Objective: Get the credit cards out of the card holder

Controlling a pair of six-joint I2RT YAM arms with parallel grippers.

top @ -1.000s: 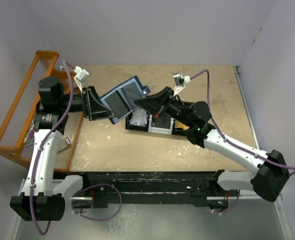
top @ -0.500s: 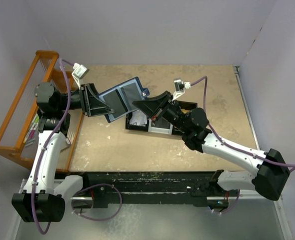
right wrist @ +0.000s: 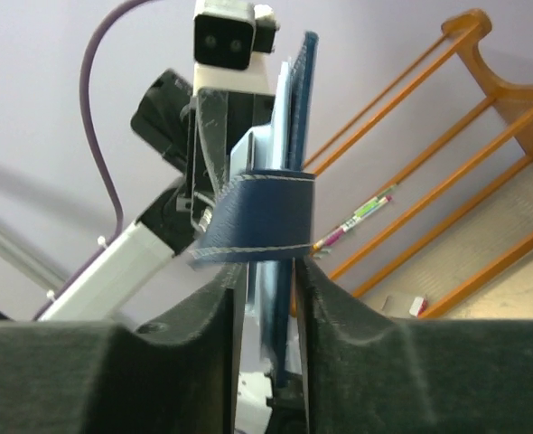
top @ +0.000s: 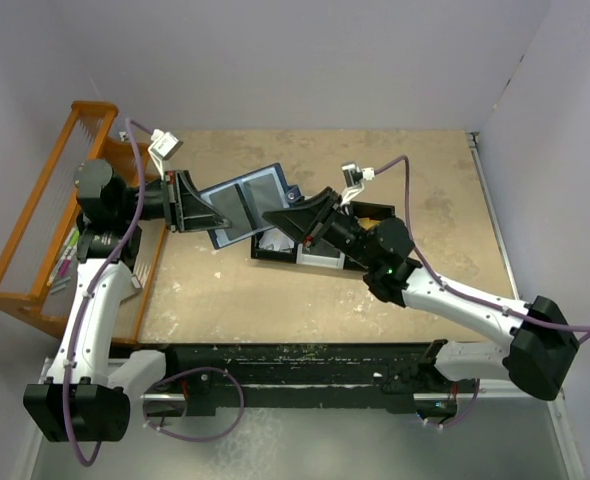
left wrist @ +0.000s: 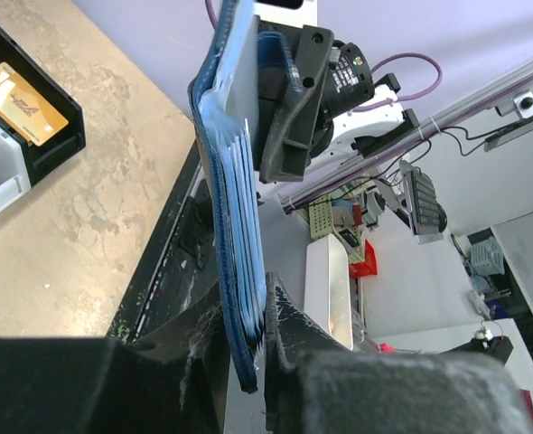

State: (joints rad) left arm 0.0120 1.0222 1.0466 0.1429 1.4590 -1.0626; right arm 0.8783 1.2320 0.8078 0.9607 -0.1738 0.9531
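Card holder (top: 243,203) is off the desk (top: 415,180), held in the air between the two arms, opened flat, pale blue-grey inner faces toward the top camera. In that view it sits at about 11 o'clock from desk centre and is tilted, with a small tab on its 2 o'clock corner.

Left hand (top: 187,200) is at the holder's 9 o'clock edge. Left wrist view: the holder's edge stands nearly upright with its stacked layers showing. Both fingers (left wrist: 294,339) are closed right against its lower end, so the left hand is clamped on the holder.

Right hand (top: 293,217) is at the holder's 4 o'clock corner. Right wrist view: fingers (right wrist: 325,312) stand a narrow gap apart, one on each side of the holder's edge. A curled navy strap (right wrist: 257,221) lies across just above them. Cannot tell whether these fingers press the holder or only bracket it.

Black tray (top: 320,260) is on the desk at 5 o'clock of the holder, partly under the right arm, with white items in its 9 o'clock compartment. Left wrist view shows a gold card (left wrist: 18,101) lying flat in one tray compartment.

Wooden rack (top: 35,230) is along the desk's 9 o'clock side, with pens (top: 67,262) near its base.
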